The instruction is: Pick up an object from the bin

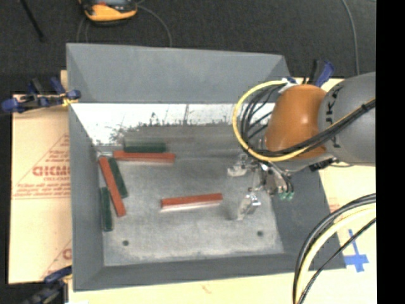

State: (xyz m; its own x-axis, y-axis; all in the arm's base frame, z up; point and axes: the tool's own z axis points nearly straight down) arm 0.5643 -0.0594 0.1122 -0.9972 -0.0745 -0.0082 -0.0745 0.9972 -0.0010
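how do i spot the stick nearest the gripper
Start at the grey metal bin and look at the middle of its floor, just left of the gripper. A long flat orange-red stick lies there alone; the other orange-red and dark green sticks crowd the left and back walls.

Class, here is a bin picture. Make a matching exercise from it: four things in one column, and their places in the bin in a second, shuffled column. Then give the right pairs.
Things
1. lone red stick
2. level dark green stick
3. slanted red stick
4. gripper

Places
A. left side of the bin floor
B. right side of the floor
C. middle of the floor
D. along the back wall

Pairs: 1-C, 2-D, 3-A, 4-B
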